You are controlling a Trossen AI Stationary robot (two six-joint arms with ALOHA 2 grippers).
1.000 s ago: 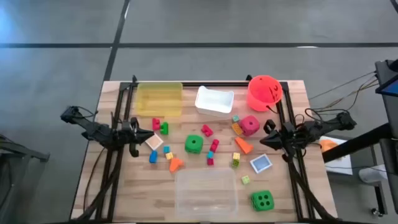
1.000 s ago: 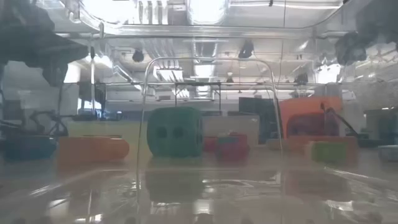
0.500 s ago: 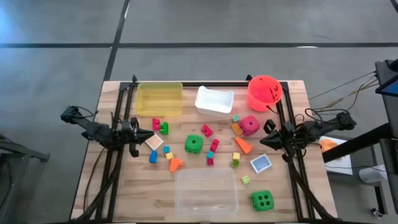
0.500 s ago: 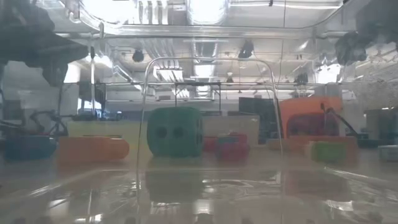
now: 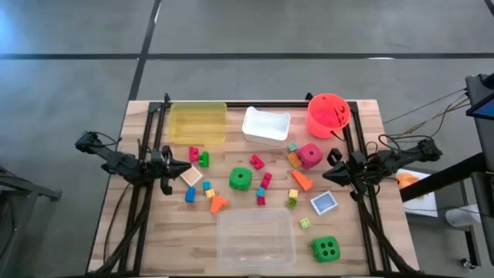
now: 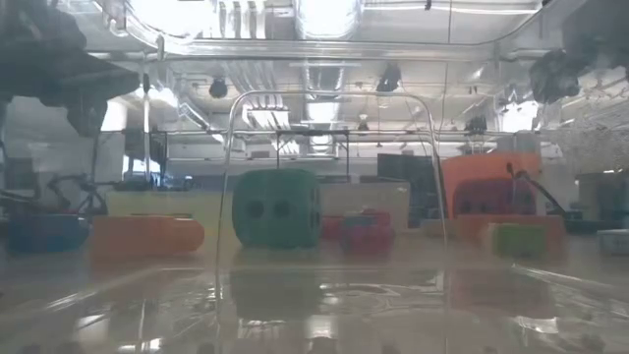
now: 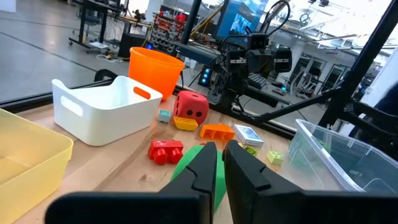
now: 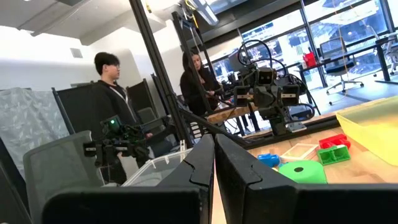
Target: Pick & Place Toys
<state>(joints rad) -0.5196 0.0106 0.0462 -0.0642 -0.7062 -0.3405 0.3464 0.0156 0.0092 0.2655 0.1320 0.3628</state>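
Green dotted dice point(image 5: 241, 179), pink die point(image 5: 310, 155) (dotted too), orange bucket point(image 5: 327, 114).

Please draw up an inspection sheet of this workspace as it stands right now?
Surface: wooden table, black frame rails along both sides.
Job's things: loose toys mid-table, among them a green die, a second green die, a pink die and a blue tile; none lie in a tub.
Clutter: yellow tub, white tub, clear tub, orange bucket.
Grippers: left tool shut, holding nothing, beside the beige tile; right tool shut, holding nothing, near the orange block.
Cables: several run off the table's right side.
Surroundings: two people stand beyond the table.
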